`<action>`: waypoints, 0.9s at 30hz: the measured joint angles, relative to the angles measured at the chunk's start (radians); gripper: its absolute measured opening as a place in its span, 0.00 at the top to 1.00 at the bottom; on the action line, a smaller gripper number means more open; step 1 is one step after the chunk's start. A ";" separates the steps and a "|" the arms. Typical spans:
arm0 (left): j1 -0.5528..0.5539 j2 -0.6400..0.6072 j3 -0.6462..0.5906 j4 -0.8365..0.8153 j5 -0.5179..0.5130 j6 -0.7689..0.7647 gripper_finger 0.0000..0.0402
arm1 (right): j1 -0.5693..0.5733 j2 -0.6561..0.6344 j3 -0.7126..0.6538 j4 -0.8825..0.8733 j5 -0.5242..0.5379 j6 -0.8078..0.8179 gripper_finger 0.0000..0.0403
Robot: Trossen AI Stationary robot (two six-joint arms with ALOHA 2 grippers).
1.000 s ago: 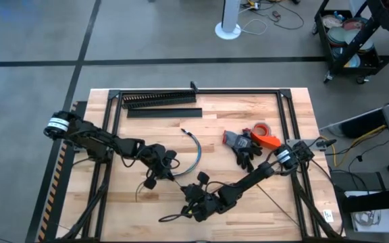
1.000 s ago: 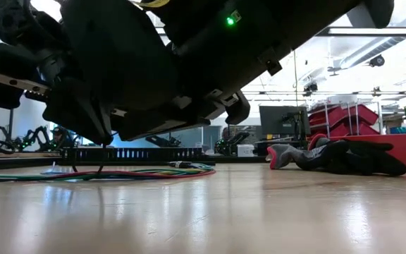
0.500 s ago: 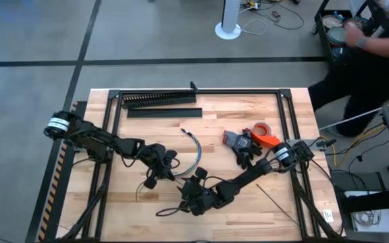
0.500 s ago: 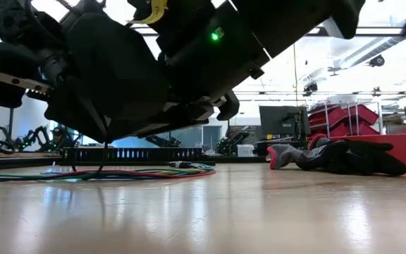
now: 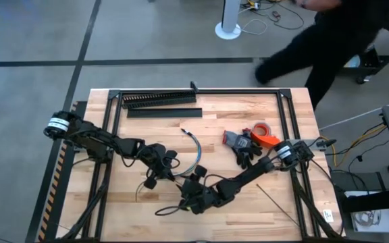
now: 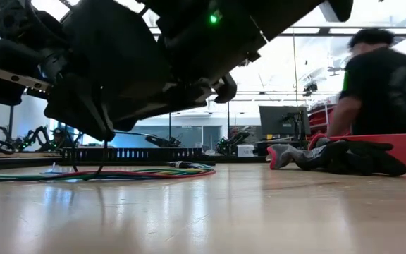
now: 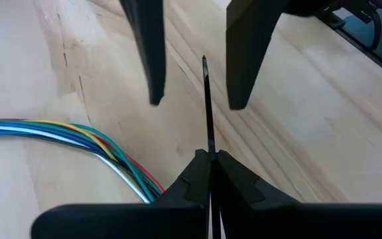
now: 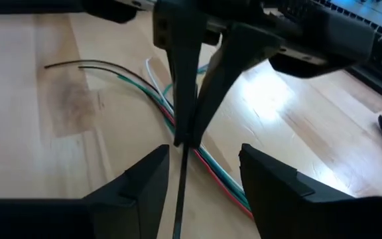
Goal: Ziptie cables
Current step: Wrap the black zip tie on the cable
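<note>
At lower centre-left of the high view, the left claw (image 5: 159, 170) hangs just above the tabletop (image 5: 100, 202). Its fingers (image 7: 192, 184) are clenched on a ziptie (image 7: 207, 119), a thin dark strip that stands out straight from between the tips, as the left wrist view shows. Immediately to the right, at lower centre of the frame, the right claw (image 5: 193, 197) faces the left claw. Its fingers (image 8: 144, 186) are spread apart, released, with the ziptie passing between them but touching neither. The cables (image 5: 196, 150) lie flat on the tabletop as a curved bundle at frame centre, just beyond both claws; one end runs beneath them. In the wrist views the bundle shows multicoloured strands.

Farther right in the high view, dark gloves (image 5: 243, 150) and an orange tool (image 5: 265, 138) rest on the tabletop. A black comb-toothed duct (image 5: 159, 100) lies along the upper edge. A person (image 5: 336, 40) in dark clothing occupies the upper right, beyond the tabletop.
</note>
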 joint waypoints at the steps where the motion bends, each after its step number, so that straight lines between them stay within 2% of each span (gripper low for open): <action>1: 0.000 0.000 0.000 0.000 0.000 0.000 1.00 | -0.001 0.004 0.000 0.001 -0.001 0.008 0.58; 6: 0.000 0.000 0.000 0.000 0.000 -0.024 1.00 | 0.000 0.025 -0.001 0.022 -0.002 0.004 0.55; 11: 0.000 0.000 0.000 -0.001 0.000 -0.034 1.00 | -0.004 0.022 0.000 0.049 -0.002 -0.027 0.58; 21: 0.003 0.000 0.000 -0.001 0.000 -0.034 1.00 | -0.018 0.064 -0.001 0.120 -0.018 -0.028 0.67; 27: 0.005 0.000 0.000 -0.002 0.000 -0.033 1.00 | -0.017 0.077 0.001 0.154 -0.018 -0.016 0.78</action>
